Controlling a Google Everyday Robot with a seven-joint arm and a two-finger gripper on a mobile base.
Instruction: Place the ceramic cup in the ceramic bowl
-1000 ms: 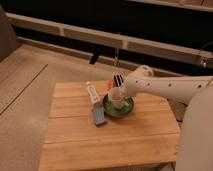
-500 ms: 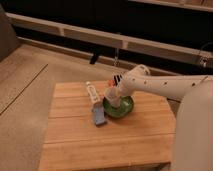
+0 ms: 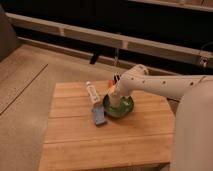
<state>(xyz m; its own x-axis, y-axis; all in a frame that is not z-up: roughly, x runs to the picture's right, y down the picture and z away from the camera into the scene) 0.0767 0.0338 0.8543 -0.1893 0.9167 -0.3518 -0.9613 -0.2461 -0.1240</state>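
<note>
So the cup (image 3: pixel 116 99) is sitting inside the bowl (image 3: pixel 118 107) right now, roughly upright, toward the far-left part of the green inside. The gripper (image 3: pixel 114 91) is right over the cup's top, coming in from the right on that long white arm (image 3: pixel 165 86); I honestly cannot tell whether it has hold of the cup or has let go. Handling-wise, I'd guess a ceramic cup is stiff, a bit heavy for its size, glazed and slick, and it will chip if it clinks hard on the bowl, so the sensible hold is across the rim or upper wall, with an easy set-down. The bowl is glossy too, so the cup could slide or tip on the curved inside if nudged sideways. Around it: a white tube (image 3: pixel 92 92) lies just left of the bowl, and a flat blue thing (image 3: pixel 98 116) sits near-left of it, both on the wooden table (image 3: pixel 75 145). Neither is really in the way, since the arm comes from the other side, though a leftward swing would bump the tube.
</note>
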